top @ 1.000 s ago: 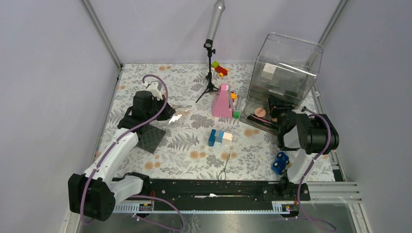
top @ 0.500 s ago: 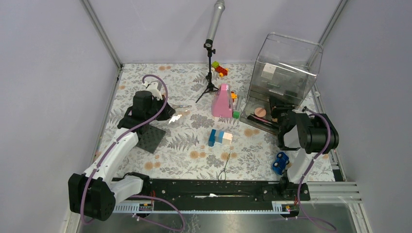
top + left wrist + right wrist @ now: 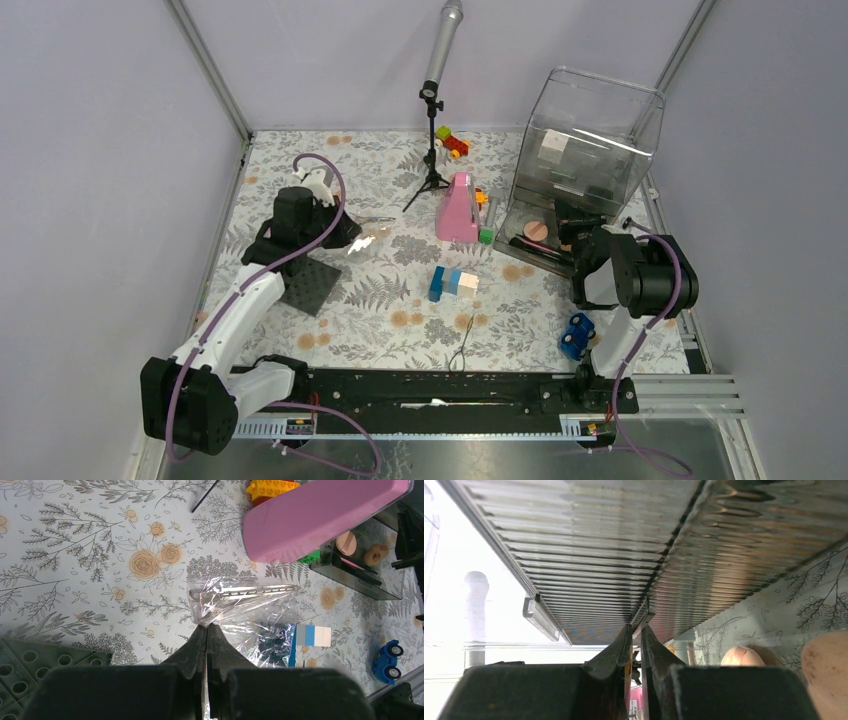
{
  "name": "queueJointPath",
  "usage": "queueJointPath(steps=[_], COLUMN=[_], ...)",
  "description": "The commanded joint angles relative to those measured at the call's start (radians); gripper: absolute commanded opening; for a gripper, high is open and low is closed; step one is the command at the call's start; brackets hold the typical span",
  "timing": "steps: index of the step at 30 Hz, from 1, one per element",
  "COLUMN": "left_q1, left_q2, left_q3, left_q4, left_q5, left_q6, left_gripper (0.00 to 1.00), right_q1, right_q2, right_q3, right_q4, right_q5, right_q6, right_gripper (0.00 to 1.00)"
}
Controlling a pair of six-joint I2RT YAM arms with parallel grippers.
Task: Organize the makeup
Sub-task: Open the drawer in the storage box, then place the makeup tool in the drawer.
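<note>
The left fingers (image 3: 192, 650) pinch a crinkled clear wrapper (image 3: 240, 605) (slim silvery contents, unidentifiable) over the table (image 3: 75, 555). The right fingers (image 3: 616, 650), nearly pressed together, sit inside the clear organizer (image 3: 590, 130) beside peach sponges (image 3: 826, 665), which are cut off at the edge.

Floral-patterned table (image 3: 385, 292), pink cone (image 3: 459, 210), peach sponges (image 3: 537, 231), blue toy car (image 3: 576, 335).

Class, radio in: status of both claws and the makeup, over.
Left claw shut, pinching clear plastic bag. Right claw at ribbed clear panel, grip unclear. Pink object stands beyond bag.
</note>
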Motion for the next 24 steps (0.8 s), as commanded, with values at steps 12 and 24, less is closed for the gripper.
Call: queueJointPath(steps=[12,24], left_q1=[-0.262,-0.595], left_q2=[-0.013,0.434], left_q3=[0.099,0.471], left_q4=[0.114,0.211], left_q5=[-0.032,-0.139], left_q6=[0.050,0.044], left_gripper=[0.00,0.00], right_q1=[0.006,0.036], right_q2=[-0.186,-0.453], right_q3=[-0.117,-0.239], right_q4=[-0.014,-0.227], right_q5=[-0.039,-0.046], right_q6=[-0.074,-0.118], right_gripper=[0.00,0.00])
